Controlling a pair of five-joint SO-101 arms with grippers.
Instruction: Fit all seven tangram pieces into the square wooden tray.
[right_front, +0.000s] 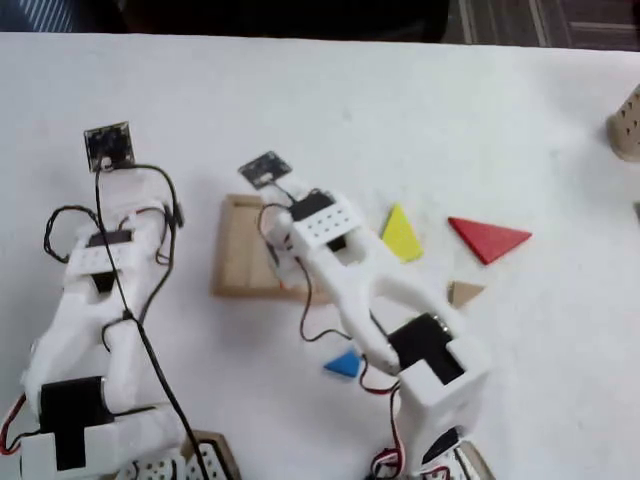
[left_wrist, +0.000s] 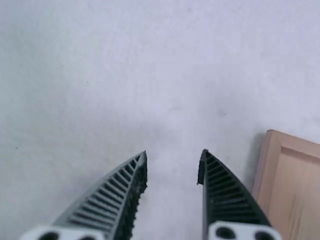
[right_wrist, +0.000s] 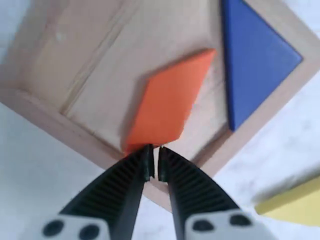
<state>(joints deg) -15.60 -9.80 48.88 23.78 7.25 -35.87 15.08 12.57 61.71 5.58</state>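
Right gripper (right_wrist: 154, 162) is pinched on the near end of the orange piece (right_wrist: 167, 102), with just a thin gap between its fingers. That piece is over the tray (right_wrist: 55, 127), and its near end sits by the tray's rim. I cannot tell if it lies flat or is tipped up. A big blue triangle (right_wrist: 255, 55) lies flat in a corner of the tray. It is close to the orange piece but not touching it.

Left gripper (left_wrist: 173, 165) is spread wide open. It hangs over the white bench (right_front: 400, 120), just beside one corner of the tray.

Four more pieces lie on the bench, outside the tray. A yellow triangle (right_front: 401, 233) is near the tray, on the right arm's side. A red triangle (right_front: 488, 238) lies farther out, past the yellow one. A tan triangle (right_front: 464, 292) sits near the red one, closer to the arms. A small blue triangle (right_front: 344, 364) lies right beside the right arm, apart from the tray.
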